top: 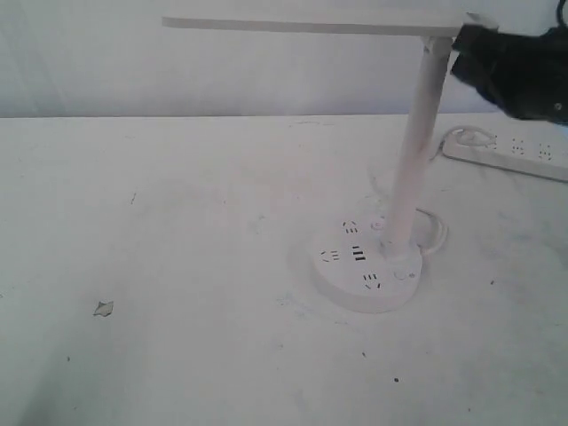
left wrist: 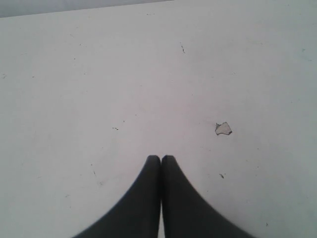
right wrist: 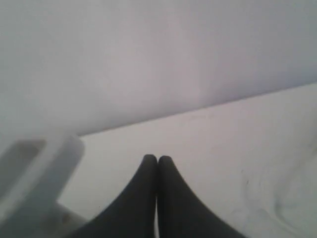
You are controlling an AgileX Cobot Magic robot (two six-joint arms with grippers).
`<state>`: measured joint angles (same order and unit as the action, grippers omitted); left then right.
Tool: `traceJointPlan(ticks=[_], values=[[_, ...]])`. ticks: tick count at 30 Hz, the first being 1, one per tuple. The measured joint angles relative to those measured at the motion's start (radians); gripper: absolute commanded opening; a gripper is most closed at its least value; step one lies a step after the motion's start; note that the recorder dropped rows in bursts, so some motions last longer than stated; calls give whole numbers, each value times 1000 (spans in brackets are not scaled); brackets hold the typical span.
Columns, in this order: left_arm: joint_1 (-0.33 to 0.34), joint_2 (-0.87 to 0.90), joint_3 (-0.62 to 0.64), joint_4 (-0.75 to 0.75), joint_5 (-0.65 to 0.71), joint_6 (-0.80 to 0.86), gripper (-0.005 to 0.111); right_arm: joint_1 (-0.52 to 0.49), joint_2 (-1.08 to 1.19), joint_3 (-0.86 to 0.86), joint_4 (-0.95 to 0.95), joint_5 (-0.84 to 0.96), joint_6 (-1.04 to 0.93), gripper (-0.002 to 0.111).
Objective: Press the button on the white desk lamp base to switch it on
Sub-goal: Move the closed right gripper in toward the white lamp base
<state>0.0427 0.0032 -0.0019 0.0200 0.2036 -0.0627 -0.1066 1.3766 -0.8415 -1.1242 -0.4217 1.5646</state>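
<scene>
The white desk lamp base (top: 366,268) sits on the table right of centre, with socket holes and dark USB slots on top. Its slim pole (top: 415,146) rises to the flat bar head (top: 311,25). The button (top: 405,275) is a small round spot near the base's right front edge. My right gripper (top: 466,53) hangs high beside the joint of pole and head, far above the base. In the right wrist view it is shut (right wrist: 157,158) and holds nothing, with the blurred lamp head (right wrist: 34,168) beside it. My left gripper (left wrist: 161,158) is shut and empty over bare table.
A long white power strip (top: 510,151) lies at the back right, and a white cable (top: 435,232) loops behind the base. A pinkish dot (top: 377,224) marks the base near the pole. There is a chipped spot (top: 104,308) (left wrist: 223,129) in the table surface at the left.
</scene>
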Motion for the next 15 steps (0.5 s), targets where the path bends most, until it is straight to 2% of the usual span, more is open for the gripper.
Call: traceJointPlan(ticks=[2, 6, 9, 15], values=[[0, 0, 0, 0, 0, 0, 0, -26, 75, -3, -177, -94, 164, 0], [0, 0, 0, 0, 0, 0, 0, -63, 176, -3, -309, -225, 273, 0], [0, 0, 0, 0, 0, 0, 0, -69, 184, -3, -358, -246, 288, 0], [0, 0, 0, 0, 0, 0, 0, -72, 184, 3, -579, -266, 425, 0]])
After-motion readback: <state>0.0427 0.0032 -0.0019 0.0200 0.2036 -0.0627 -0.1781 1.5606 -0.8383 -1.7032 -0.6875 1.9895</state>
